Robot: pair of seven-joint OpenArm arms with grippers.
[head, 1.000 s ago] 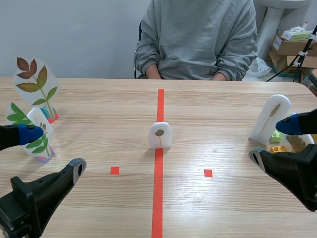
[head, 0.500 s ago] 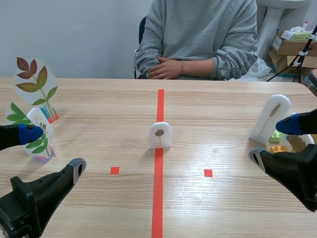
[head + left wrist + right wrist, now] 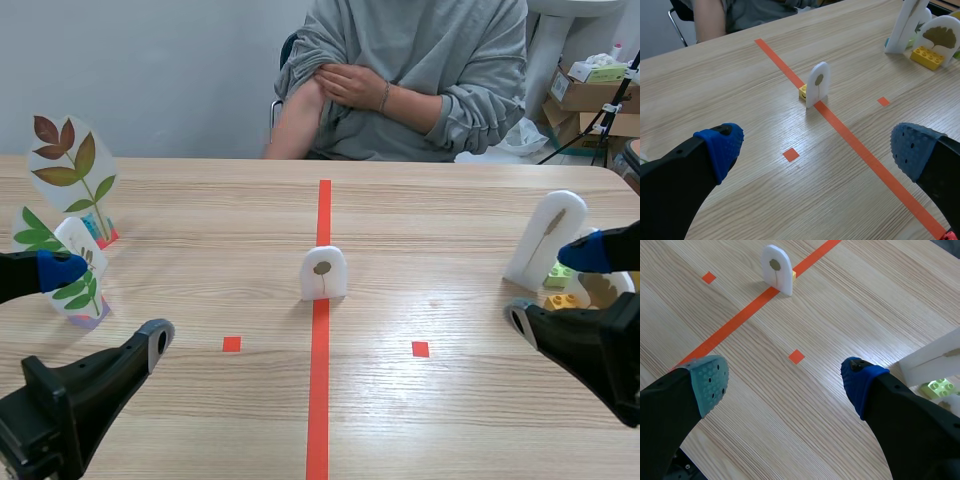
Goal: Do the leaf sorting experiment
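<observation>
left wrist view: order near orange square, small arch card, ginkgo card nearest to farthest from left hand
1. near orange square, just ahead of left hand
2. small arch card, on tape line
3. ginkgo card, beside the tall card

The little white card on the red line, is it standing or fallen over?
Standing. The white card is upright, rounded top up, with a yellow block at its foot.

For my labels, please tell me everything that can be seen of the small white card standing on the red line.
The small white card is a flat plate with a rounded top, looking like matte plastic. Its face, turned toward the robot, shows one small round brownish leaf on a thin stem. It stands upright on the orange-red tape line. A yellow toy brick sits against its back at the base. Nothing else touches it.
</observation>
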